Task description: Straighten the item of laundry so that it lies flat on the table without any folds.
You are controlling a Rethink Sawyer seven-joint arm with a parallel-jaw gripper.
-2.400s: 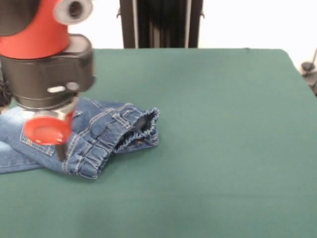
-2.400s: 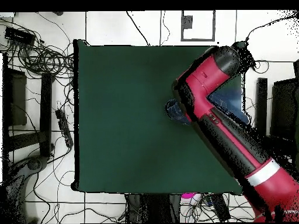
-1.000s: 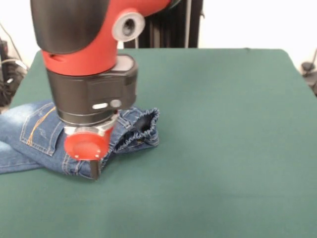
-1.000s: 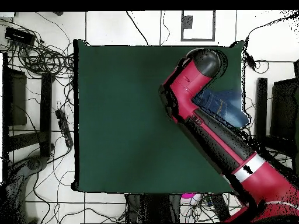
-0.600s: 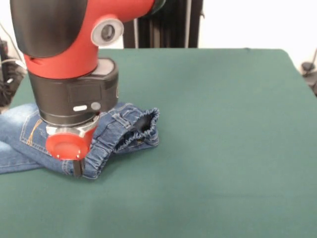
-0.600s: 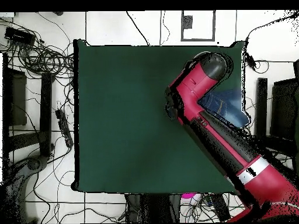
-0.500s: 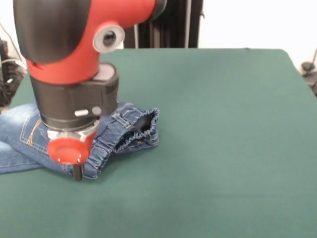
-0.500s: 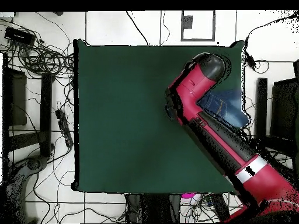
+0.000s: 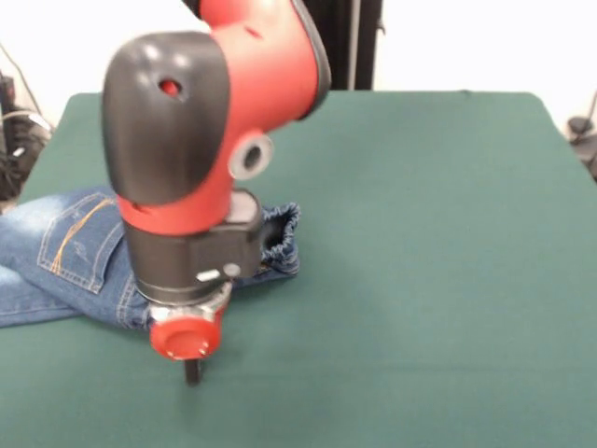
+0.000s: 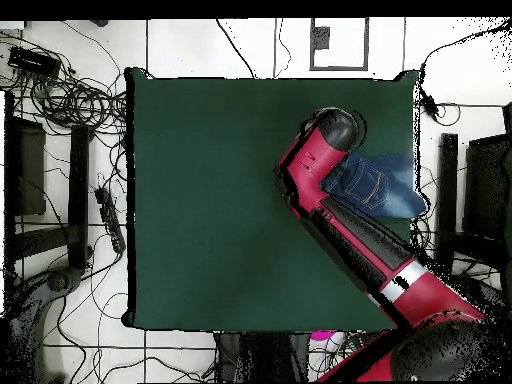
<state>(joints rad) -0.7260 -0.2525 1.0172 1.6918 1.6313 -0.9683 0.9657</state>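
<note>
Beside the bunched jeans (image 9: 65,257) on the table (image 9: 420,233), fingers (image 9: 193,371) hover, state unclear.

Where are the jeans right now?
In the front view the jeans lie bunched at the table's left edge, partly behind the arm. The overhead view shows them by the right edge.

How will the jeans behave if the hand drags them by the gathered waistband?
The jeans lie bunched and folded, so probably floppy: they should trail, not slide as one piece. Denim on the felt-like table may grip, so folds could stay. The hand is beside them.
</note>
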